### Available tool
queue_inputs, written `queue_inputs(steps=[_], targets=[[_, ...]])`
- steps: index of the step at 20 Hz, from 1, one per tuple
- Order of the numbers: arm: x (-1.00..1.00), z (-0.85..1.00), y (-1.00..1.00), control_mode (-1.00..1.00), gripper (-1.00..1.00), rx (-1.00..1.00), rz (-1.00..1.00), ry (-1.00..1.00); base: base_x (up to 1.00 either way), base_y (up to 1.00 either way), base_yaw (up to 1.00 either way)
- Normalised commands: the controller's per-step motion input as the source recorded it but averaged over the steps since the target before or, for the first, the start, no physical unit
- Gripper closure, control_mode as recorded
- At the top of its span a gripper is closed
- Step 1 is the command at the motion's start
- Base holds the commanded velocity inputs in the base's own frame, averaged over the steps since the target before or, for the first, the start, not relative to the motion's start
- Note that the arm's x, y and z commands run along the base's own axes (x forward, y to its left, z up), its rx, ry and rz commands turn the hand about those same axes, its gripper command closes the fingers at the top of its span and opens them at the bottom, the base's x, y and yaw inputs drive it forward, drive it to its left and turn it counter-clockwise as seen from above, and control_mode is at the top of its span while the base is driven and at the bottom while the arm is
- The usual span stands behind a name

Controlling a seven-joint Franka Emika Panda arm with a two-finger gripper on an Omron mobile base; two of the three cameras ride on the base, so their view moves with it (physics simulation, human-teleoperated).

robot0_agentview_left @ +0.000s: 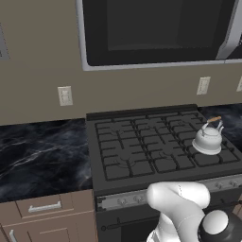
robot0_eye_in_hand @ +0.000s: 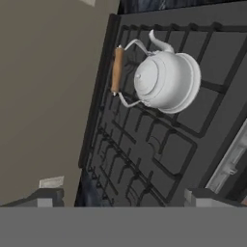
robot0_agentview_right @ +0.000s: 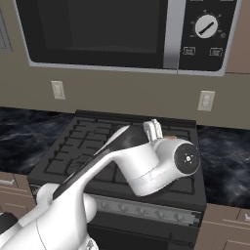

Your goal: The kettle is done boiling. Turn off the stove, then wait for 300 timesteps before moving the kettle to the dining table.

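Wide black stove (robot0_agentview_left: pixel 142 146) across the middle of both base views, grates on top, silver knob strip (robot0_agentview_left: pixel 127 198) along the front edge. Black microwave (robot0_agentview_right: pixel 97 31) above it, dark marble counter (robot0_agentview_left: pixel 42 156) to the left, brown drawers (robot0_agentview_left: pixel 45 208) below that. White arm (robot0_agentview_right: pixel 141 166) raised over the front of the stove, reaching toward the right side.

Small silver kettle (robot0_agentview_left: pixel 207 138) upright on the right-hand grates, toward the front, wooden handle piece arched above it. Seen from the hand view: kettle (robot0_eye_in_hand: pixel 166 81) ahead, well apart from the gripper (robot0_eye_in_hand: pixel 123 198), fingers spread wide with nothing between them.

No flame visible; cannot tell whether the burner is on. Judged step: either still before the knob turn or in the waiting spell. Next: if the burner is on, down to the right-side knobs for a turn; otherwise, after the wait, down onto the arched handle for the carry to the dining table.
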Motion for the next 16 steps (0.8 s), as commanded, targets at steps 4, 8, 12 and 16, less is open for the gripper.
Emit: queue_inputs(steps=[4,8,12,16], targets=[[0.14,0.00,0.10,-1.00,-1.00,-0.08,0.00,0.01,0.00,0.00,0.00],[0.16,0.00,0.03,-1.00,-1.00,-0.06,0.01,0.01,0.00,0.00,0.00],[0.18,0.00,0.04,-1.00,-1.00,-0.06,0.01,0.01,0.00,0.00,0.00],[0.23,0.00,0.03,-1.00,-1.00,-0.07,0.01,0.03,0.00,0.00,0.00]])
